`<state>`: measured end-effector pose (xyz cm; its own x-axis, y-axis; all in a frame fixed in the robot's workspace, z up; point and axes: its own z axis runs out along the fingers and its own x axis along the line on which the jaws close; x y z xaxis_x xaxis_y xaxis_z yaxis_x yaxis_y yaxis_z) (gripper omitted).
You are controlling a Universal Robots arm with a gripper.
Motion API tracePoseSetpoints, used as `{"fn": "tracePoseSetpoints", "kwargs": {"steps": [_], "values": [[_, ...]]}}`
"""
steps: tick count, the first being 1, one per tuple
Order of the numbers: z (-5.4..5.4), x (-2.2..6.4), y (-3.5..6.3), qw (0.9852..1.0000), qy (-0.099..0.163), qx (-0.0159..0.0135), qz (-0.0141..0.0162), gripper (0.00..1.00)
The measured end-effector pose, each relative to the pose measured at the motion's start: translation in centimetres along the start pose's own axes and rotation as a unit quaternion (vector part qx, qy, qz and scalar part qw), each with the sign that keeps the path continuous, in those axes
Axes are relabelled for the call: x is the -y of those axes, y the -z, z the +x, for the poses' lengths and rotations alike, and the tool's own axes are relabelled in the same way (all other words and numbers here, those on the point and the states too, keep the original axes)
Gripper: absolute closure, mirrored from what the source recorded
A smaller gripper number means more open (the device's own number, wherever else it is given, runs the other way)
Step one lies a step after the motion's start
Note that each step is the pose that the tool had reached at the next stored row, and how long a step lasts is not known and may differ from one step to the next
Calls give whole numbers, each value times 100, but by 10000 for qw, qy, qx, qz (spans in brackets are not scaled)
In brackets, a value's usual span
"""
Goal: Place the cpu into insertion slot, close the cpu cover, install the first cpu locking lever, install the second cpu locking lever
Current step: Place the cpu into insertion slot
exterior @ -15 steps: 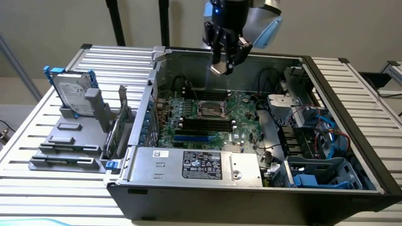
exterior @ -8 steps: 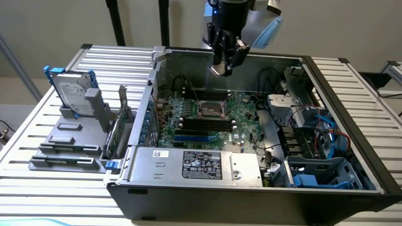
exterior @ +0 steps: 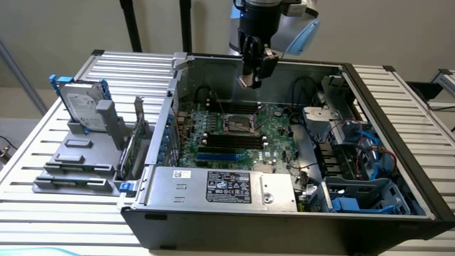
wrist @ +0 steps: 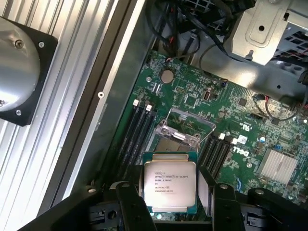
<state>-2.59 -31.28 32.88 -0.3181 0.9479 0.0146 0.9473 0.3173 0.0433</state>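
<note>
The gripper [exterior: 252, 80] grasps the cpu [wrist: 170, 185] by its edges between its jaws, above the insertion slot [exterior: 238, 124], which lies at six o'clock from it in the exterior view. If the chip comes down tilted, it may strike the raised cpu cover [wrist: 184, 136] or bend socket pins.

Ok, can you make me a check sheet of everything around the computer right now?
Surface: ribbed metal table with an open computer case on it.
Job's things: cpu held above the board; insertion slot empty; cpu cover tilted up, open.
Clutter: hard drive upright in a grey rack, at the exterior view's left.
Hand: hand shut on the cpu, above the case.
Cables: black cables at the case's back; blue and red cables at the exterior view's right.
Surroundings: pale wall, black posts behind.
</note>
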Motion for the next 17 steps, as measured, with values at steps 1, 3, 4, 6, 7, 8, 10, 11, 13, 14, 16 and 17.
{"fn": "tracePoseSetpoints", "kwargs": {"steps": [1, 3, 4, 6, 7, 8, 10, 11, 13, 14, 16, 17], "values": [[0, 0, -6, 10000, -91, 4, -1, 45], [0, 1, -18, 9996, -270, 12, -4, 45], [0, 1, -24, 9994, -359, 16, -5, 45], [0, 2, -37, 9985, -547, 24, -8, 45], [0, 2, -43, 9980, -636, 28, -9, 45], [-1, 2, -49, 9974, -727, 32, -10, 45], [-1, 3, -61, 9959, -906, 39, -13, 45], [-1, 3, -67, 9950, -994, 43, -14, 45], [-1, 3, -80, 9930, -1182, 51, -17, 45], [-1, 4, -87, 9919, -1270, 55, -18, 45], [-2, 5, -108, 9896, -1437, 62, -21, 45], [-4, 6, -121, 9887, -1498, 65, -21, 45]]}}
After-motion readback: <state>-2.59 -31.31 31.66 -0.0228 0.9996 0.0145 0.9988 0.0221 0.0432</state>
